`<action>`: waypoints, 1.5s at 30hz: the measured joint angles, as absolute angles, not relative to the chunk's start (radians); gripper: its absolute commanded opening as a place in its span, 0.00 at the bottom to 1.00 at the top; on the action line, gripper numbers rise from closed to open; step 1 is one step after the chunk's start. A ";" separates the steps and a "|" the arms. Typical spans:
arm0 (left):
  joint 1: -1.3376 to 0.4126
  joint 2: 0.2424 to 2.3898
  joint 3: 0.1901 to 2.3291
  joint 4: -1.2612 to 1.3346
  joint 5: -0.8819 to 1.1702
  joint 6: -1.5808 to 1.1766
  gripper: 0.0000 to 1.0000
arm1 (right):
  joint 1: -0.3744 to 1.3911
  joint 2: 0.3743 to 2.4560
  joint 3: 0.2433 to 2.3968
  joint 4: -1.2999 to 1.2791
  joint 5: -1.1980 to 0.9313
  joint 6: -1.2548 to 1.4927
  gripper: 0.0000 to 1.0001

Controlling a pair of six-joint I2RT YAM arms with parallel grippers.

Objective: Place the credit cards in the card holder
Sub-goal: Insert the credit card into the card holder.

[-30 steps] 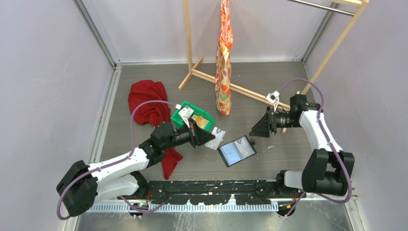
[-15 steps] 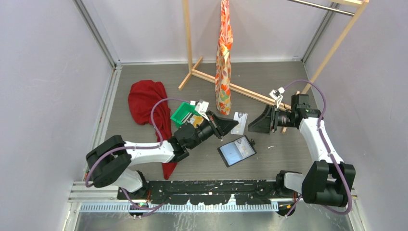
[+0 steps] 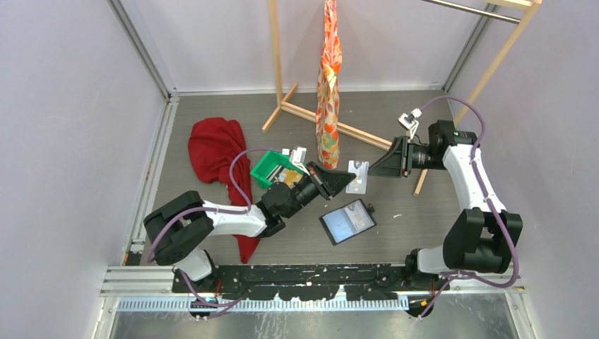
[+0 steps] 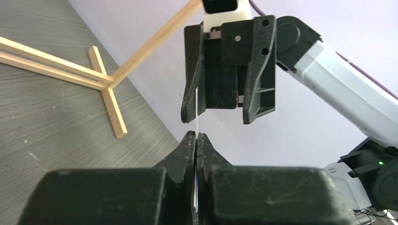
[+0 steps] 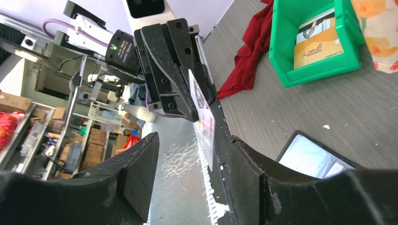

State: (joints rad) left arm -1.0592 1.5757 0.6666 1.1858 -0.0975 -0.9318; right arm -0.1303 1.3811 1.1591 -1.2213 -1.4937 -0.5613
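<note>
My left gripper is shut on a whitish credit card with dark marks and holds it in the air above the table. From the left wrist the card is edge-on, a thin white line rising from the closed jaws. My right gripper faces it, open, and its fingers straddle the card's free end, which lies nearer the right-hand finger. The black card holder lies open on the table below, pale lining up. More credit cards, an orange-yellow one on top, sit in the tray.
A green plastic tray stands left of the left gripper. A red cloth lies further left. A wooden rack's foot and a hanging orange patterned cloth stand behind. Walls close in on both sides.
The left arm has carried the card to the right, away from the tray. The right gripper has moved up and slightly back until its fingers straddle the card's end.
</note>
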 measured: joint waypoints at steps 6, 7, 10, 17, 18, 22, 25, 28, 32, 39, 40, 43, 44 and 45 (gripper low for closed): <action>-1.059 1.611 0.672 1.250 -0.095 -0.963 0.00 | -0.113 1.426 1.176 -1.284 -1.494 -0.589 0.51; -1.059 1.615 0.672 1.253 -0.094 -0.966 0.00 | -0.110 1.428 1.178 -1.288 -1.494 -0.592 0.49; -1.059 1.628 0.679 1.260 -0.093 -0.971 0.01 | -0.101 1.431 1.204 -1.311 -1.493 -0.599 0.40; -1.060 1.633 0.692 1.298 -0.086 -0.992 0.01 | -0.099 1.444 1.245 -1.335 -1.494 -0.614 0.17; -1.060 1.634 0.692 1.303 -0.086 -0.994 0.01 | -0.098 1.447 1.245 -1.336 -1.494 -0.616 0.15; -1.060 1.642 0.692 1.311 -0.084 -1.005 0.01 | -0.096 1.460 1.246 -1.336 -1.494 -0.619 0.17; -1.060 1.645 0.692 1.312 -0.081 -1.014 0.01 | -0.093 1.473 1.254 -1.340 -1.494 -0.621 0.24; -1.060 1.647 0.692 1.312 -0.078 -1.015 0.01 | -0.093 1.495 1.280 -1.362 -1.494 -0.640 0.24; -1.060 1.651 0.691 1.313 -0.077 -1.018 0.00 | -0.093 1.523 1.323 -1.409 -1.494 -0.683 0.17; -1.060 1.655 0.691 1.321 -0.076 -1.024 0.33 | -0.089 1.530 1.336 -1.435 -1.492 -0.726 0.01; -1.060 1.656 0.690 1.320 -0.077 -1.028 0.42 | -0.087 1.530 1.336 -1.436 -1.485 -0.732 0.01; -1.060 1.650 0.670 1.307 -0.079 -1.031 0.51 | -0.085 1.530 1.335 -1.443 -1.437 -0.780 0.01; -1.059 1.638 0.654 1.285 -0.080 -1.024 0.52 | -0.084 1.530 1.333 -1.452 -1.412 -0.811 0.01; -1.059 1.612 0.627 1.242 -0.081 -1.014 0.53 | -0.084 1.530 1.330 -1.468 -1.388 -0.846 0.01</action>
State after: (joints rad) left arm -1.0592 1.6123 0.6266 1.2423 -0.0814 -1.0142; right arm -0.0841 1.5299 1.3304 -1.4681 -1.3876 -0.8455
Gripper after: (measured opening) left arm 0.501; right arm 0.025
